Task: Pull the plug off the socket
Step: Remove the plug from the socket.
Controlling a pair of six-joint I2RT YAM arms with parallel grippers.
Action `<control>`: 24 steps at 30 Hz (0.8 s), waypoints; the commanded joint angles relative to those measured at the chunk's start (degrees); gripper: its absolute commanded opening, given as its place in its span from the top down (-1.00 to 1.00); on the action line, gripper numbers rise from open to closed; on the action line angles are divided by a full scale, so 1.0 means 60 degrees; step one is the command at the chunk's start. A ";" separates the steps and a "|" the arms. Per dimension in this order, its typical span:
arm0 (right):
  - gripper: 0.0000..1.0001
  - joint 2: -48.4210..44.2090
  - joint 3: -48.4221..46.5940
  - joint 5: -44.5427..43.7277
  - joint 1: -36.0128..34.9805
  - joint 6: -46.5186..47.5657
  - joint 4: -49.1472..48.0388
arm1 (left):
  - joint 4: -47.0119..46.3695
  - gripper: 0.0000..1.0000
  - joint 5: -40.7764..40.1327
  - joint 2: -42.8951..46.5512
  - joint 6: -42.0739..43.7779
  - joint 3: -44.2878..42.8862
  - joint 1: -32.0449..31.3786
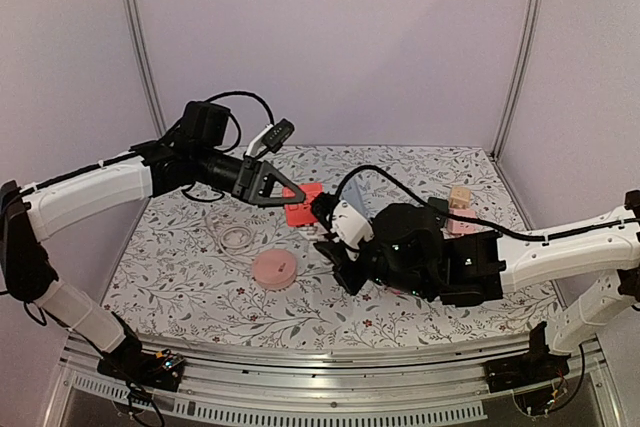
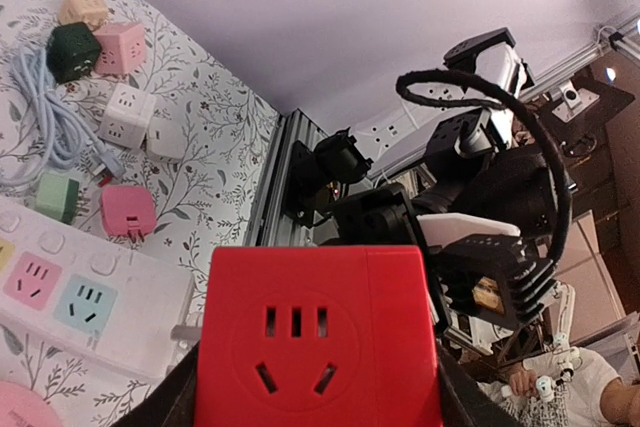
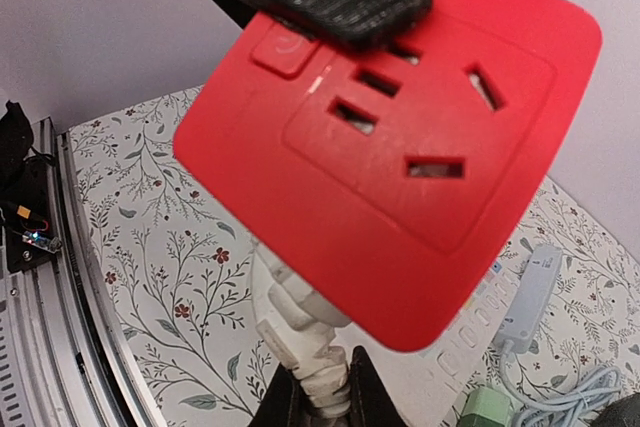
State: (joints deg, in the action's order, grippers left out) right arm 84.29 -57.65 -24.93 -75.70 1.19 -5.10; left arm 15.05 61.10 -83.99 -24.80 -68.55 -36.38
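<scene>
Since the left gripper (image 1: 283, 190) has its fingers clamped either side of the red socket cube (image 2: 318, 337), held off the table (image 1: 200, 277) as an anchor, the right gripper (image 3: 318, 392) pinches the white plug (image 3: 298, 327) under it, prob still seated, so a tug won't drag the cube

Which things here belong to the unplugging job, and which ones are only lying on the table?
Job in hand:
red socket, held by the left gripper
white plug, pinched by the right gripper

Lying about:
power strip
pink disc
coiled cable
pink cube
</scene>
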 commanded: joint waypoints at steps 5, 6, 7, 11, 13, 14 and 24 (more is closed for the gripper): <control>1.00 -0.0924 0.0215 -0.0315 0.0459 -0.0191 -0.0907 | 0.1081 1.00 0.1028 -0.0316 0.1523 -0.0669 -0.1028; 1.00 -0.0957 0.0245 -0.0290 0.0490 0.0004 -0.0907 | 0.1247 1.00 0.1058 -0.0358 0.1639 -0.0717 -0.1083; 1.00 -0.1021 0.0278 -0.0285 0.0507 0.0083 -0.0907 | 0.1356 1.00 0.1065 -0.0382 0.1770 -0.0765 -0.1129; 1.00 -0.1296 0.0445 -0.0269 0.0551 0.0309 -0.0882 | 0.1580 1.00 0.1063 -0.0442 0.1906 -0.0846 -0.1187; 1.00 -0.1396 0.0454 -0.0259 0.0551 0.0378 -0.0819 | 0.1628 1.00 0.0967 -0.0453 0.1927 -0.0864 -0.1187; 1.00 -0.1411 0.0435 -0.0224 0.0560 0.0396 -0.0764 | 0.1645 1.00 0.0858 -0.0447 0.1951 -0.0864 -0.1187; 1.00 -0.0577 -0.0119 -0.0472 -0.0117 0.0337 -0.0598 | 0.0959 1.00 -0.0662 -0.0325 0.1069 -0.0556 -0.0343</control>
State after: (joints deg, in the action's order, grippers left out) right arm 79.61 -54.28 -22.44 -75.33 4.86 -3.01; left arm 20.80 58.94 -86.30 -15.92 -73.49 -40.32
